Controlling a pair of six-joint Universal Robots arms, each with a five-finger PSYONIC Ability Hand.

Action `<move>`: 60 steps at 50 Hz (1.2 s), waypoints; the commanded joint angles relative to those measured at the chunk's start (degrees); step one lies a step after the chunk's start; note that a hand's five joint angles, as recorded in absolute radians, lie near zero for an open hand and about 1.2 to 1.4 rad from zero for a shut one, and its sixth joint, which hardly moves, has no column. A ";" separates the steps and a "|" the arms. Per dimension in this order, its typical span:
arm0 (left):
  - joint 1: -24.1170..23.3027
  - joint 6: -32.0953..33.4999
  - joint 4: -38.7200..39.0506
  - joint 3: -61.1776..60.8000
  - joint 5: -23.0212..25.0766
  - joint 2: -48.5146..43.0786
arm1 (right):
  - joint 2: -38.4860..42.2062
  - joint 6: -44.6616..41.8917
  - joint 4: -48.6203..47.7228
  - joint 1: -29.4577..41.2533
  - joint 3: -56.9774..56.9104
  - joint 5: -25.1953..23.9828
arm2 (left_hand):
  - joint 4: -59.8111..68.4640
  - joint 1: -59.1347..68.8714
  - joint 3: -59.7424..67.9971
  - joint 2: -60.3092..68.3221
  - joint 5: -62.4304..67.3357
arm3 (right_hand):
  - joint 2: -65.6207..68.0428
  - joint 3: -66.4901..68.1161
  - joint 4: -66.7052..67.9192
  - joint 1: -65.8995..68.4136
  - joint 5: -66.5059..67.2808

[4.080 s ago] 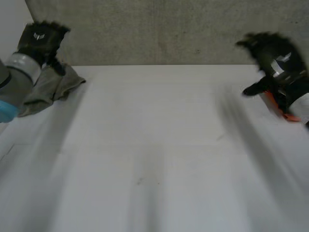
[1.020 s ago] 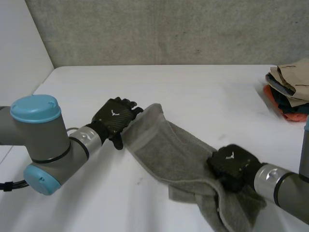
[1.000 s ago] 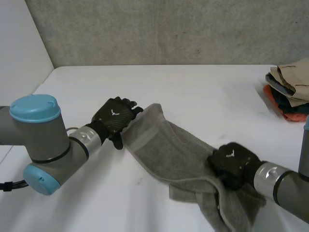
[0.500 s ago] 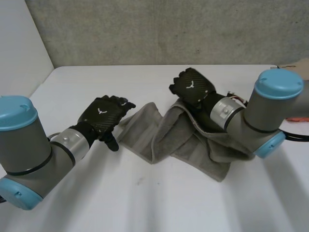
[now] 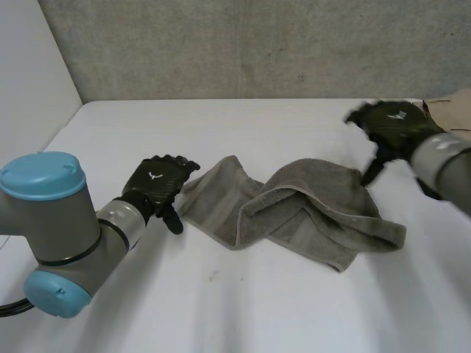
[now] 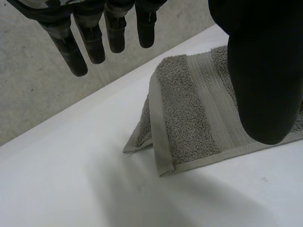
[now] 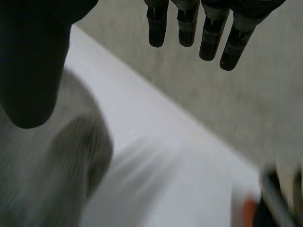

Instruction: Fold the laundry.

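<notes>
Towel: the grey towel (image 5: 294,206) lies mid-table (image 5: 221,309), doubled over loosely. Its left end is flat and its right half is humped and wrinkled.
Left hand: the left hand (image 5: 156,184) sits at the towel's left end, fingers (image 6: 94,42) straight and apart from the thumb, gripping nothing.
Right hand: the right hand (image 5: 394,125) hangs above the table, near the towel's right end, fingers straight and empty.
Doing it well: I'd say the hump wants flattening first. Each hand should pinch a true corner, not a bunched layer, then draw the edges together squarely.
Hard to tell: whether the left hand touches the hem or lies just beside it, and how the towel's under-layers lie. The clothes pile (image 5: 450,110) at far right is cut off.
</notes>
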 commanded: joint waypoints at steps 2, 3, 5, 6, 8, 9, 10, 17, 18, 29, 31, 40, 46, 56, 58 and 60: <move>-0.86 -0.03 0.04 0.01 0.14 -0.22 | 0.48 -0.80 10.85 -9.58 4.56 -5.62 | 2.63 3.26 2.28 2.59 1.87 | -2.61 -1.83 -3.27 -1.45 -3.68; -1.04 -0.02 0.13 0.01 0.14 -0.22 | 0.56 -0.80 10.23 -10.11 5.35 -5.89 | 2.63 3.26 2.28 2.59 1.87 | -2.61 -1.83 -3.27 -1.45 -3.68; -1.13 -0.11 0.13 0.01 0.14 -0.22 | 1.79 -0.80 7.95 -11.69 7.63 -6.06 | 2.46 3.09 2.11 2.42 1.70 | 0.15 0.92 -0.51 1.31 -0.93; -1.13 -0.11 0.13 0.01 0.14 -0.22 | 2.58 -0.80 6.98 -12.04 8.42 -6.06 | 2.46 3.09 2.11 2.42 1.70 | 2.17 2.94 1.51 3.32 1.09; -1.13 -0.11 0.22 0.01 0.14 -0.22 | 4.51 -0.80 4.71 -12.31 9.74 -6.06 | 2.29 2.92 1.94 2.25 1.53 | 7.53 8.30 6.87 8.69 6.46; -1.13 -0.11 0.22 0.01 0.14 -0.22 | 5.13 -0.80 4.08 -12.40 10.10 -6.15 | 2.29 2.92 1.94 2.25 1.53 | 9.73 10.51 9.07 10.89 8.66; -1.13 -0.11 0.22 -0.07 0.14 -0.22 | 5.83 -0.71 3.55 -12.49 10.28 -6.50 | 2.29 2.92 1.94 2.25 1.53 | 11.59 12.36 10.93 12.75 10.51; -1.13 -0.11 0.22 -0.69 0.14 -0.22 | 11.02 -0.36 2.58 -12.05 10.72 -6.94 | 2.29 2.92 1.94 2.25 1.53 | 17.64 18.41 16.98 18.80 16.57; -1.13 -0.20 0.22 -0.69 0.14 -0.22 | 11.20 -0.28 2.49 -12.05 10.72 -6.94 | 2.12 2.76 1.77 2.08 1.36 | 19.99 20.77 19.33 21.15 18.92; -1.39 -1.51 0.04 -2.27 -0.03 0.74 | 3.75 0.34 -1.20 -9.42 9.14 -8.52 | 1.95 2.59 1.60 1.91 1.19 | 67.39 68.17 66.73 68.55 66.32; -1.83 -2.83 -0.05 -2.36 -0.12 0.83 | -2.21 0.43 -1.37 -7.93 8.17 -8.96 | 2.12 2.75 1.77 2.08 1.36 | 67.39 68.17 66.73 68.55 66.32; -4.20 -21.26 -0.75 -2.27 -0.91 0.57 | -14.46 0.08 -1.20 -2.13 3.52 -8.09 | 4.98 5.61 4.63 4.94 4.22 | 67.39 68.17 66.73 68.55 66.32; -5.52 -26.48 -0.49 -1.74 -1.00 -0.48 | -15.87 -0.10 -0.41 2.19 -1.14 -7.21 | 6.33 6.96 5.98 6.29 5.57 | 67.39 68.17 66.73 68.55 66.32; -9.03 -26.66 -0.31 1.15 -1.61 -4.79 | -16.48 0.16 0.12 2.89 -8.79 -5.19 | 7.67 8.31 7.32 7.63 6.91 | 67.39 68.17 66.73 68.55 66.32; -9.56 -26.92 -0.22 2.12 -2.92 -5.66 | -16.66 0.16 0.12 3.07 -9.49 -5.10 | 7.84 8.47 7.49 7.80 7.08 | 67.39 68.17 66.73 68.55 66.32; -10.35 -27.36 -0.40 4.14 -5.65 -7.33 | -17.54 0.25 0.12 3.33 -9.94 -5.10 | 9.18 9.82 8.83 9.14 8.42 | 67.39 68.17 66.73 68.55 66.32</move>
